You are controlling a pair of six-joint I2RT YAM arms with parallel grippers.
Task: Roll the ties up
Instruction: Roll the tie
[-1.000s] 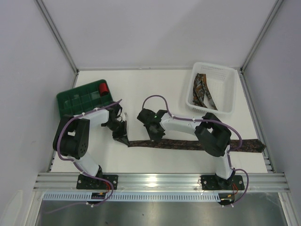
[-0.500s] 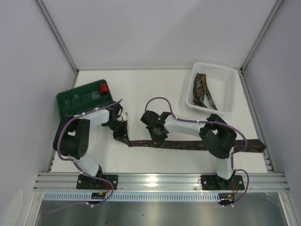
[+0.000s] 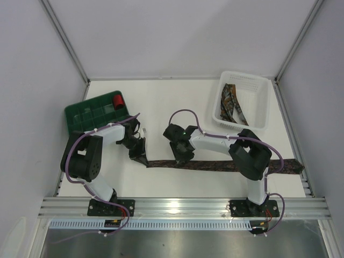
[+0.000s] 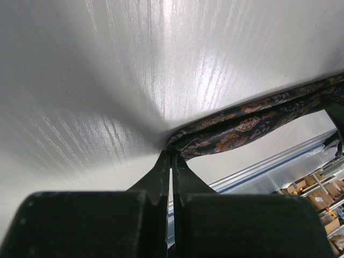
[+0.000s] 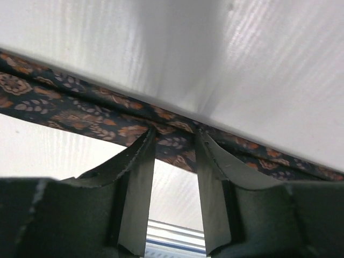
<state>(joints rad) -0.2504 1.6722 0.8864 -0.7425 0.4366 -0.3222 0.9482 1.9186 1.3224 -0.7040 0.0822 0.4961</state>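
A long dark fabric necktie with a busy brown-orange pattern lies stretched flat across the near part of the white table. It runs from about 9 o'clock of the table's centre out to the 3 o'clock edge, where its pointed end reaches the rail.

The left gripper sits at the necktie's 9 o'clock end. In the left wrist view its black fingers are pressed together with only a hairline between them, pinching the folded tip of the fabric against the table.

The right gripper hangs over the necktie just to the 3 o'clock side of the left one. Its two fingers stand moderately apart, spaced along the strip's length, with their tips at the fabric. Whether they touch it cannot be told, and nothing is clamped between them.

At 1 o'clock, a white slotted plastic basket holds more patterned ties, lying loosely heaped along its left side. At 10 o'clock sits a dark green compartmented plastic tray, with a small red roll in a compartment at its far right corner.
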